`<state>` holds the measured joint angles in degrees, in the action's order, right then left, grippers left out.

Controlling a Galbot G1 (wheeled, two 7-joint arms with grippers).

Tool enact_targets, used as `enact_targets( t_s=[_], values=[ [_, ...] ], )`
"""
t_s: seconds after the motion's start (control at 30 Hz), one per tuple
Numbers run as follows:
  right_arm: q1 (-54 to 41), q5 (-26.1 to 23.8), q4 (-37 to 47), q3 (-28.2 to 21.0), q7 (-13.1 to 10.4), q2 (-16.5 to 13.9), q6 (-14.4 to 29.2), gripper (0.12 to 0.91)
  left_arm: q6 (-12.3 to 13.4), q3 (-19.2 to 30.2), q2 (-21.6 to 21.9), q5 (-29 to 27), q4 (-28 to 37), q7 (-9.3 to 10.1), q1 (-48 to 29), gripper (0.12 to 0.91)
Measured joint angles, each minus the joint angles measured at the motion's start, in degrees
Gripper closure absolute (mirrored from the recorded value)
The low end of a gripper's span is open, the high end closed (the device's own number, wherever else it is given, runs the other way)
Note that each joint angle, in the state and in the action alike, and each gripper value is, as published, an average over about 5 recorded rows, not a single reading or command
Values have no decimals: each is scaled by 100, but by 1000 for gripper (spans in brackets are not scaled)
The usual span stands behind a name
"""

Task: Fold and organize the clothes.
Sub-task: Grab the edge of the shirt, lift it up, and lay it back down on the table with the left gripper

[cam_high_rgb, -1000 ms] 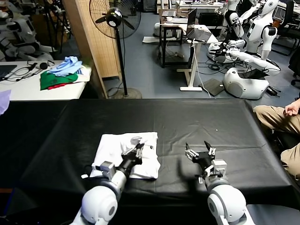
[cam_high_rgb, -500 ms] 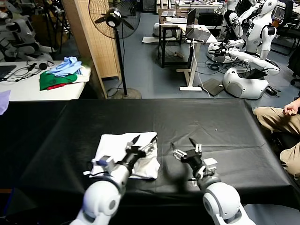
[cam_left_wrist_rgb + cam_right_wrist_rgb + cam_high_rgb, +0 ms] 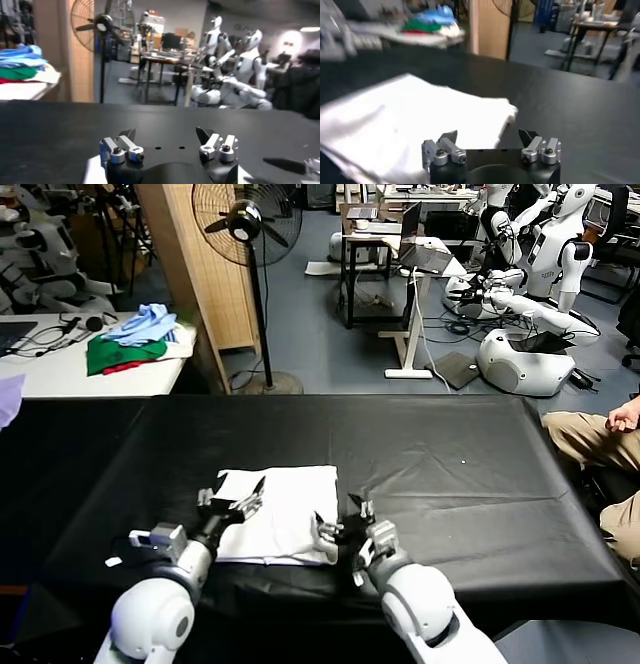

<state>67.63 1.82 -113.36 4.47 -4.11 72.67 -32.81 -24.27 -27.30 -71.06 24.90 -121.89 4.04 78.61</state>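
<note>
The clothes, a plain white T-shirt [image 3: 285, 496], lie folded into a flat rectangle on the black table [image 3: 450, 464], near its front edge. My left gripper [image 3: 232, 498] hovers open over the shirt's left edge with nothing between its fingers. In the left wrist view the left gripper [image 3: 165, 135] points across bare black cloth, and white fabric [image 3: 92, 169] shows just beneath it. My right gripper [image 3: 340, 525] stands open at the shirt's near right corner. The right wrist view shows the right gripper [image 3: 488, 136] empty, facing the white shirt [image 3: 420, 115].
A pile of light-blue, green and red garments [image 3: 135, 339] lies on a white table at the back left. A standing fan [image 3: 245, 224] and a wooden pillar [image 3: 195, 274] rise behind the table. A seated person's knee [image 3: 590, 434] is at the right edge.
My left gripper has opened, let go of the shirt and moved left to its left edge. My right gripper has moved left to the shirt's right corner. The shirt now lies flatter.
</note>
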Motion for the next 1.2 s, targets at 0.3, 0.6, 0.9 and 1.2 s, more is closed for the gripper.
enact_targets(
  t_s=[0.3, 0.6, 0.9, 1.2],
  values=[
    [242, -431, -10, 145, -223, 185, 468, 227, 44, -392, -13, 480, 356, -20, -8, 232],
    [488, 236, -400, 634, -298, 107, 676, 227, 44, -1018, -187, 2266, 904, 130, 51, 232],
    [515, 317, -514, 707, -281, 202, 680, 227, -102, -1254, -220, 3292, 1100, 115, 231, 232],
    [556, 348, -575, 763, -270, 211, 674, 227, -169, -1264, -254, 3507, 1154, 62, 323, 263]
  ],
)
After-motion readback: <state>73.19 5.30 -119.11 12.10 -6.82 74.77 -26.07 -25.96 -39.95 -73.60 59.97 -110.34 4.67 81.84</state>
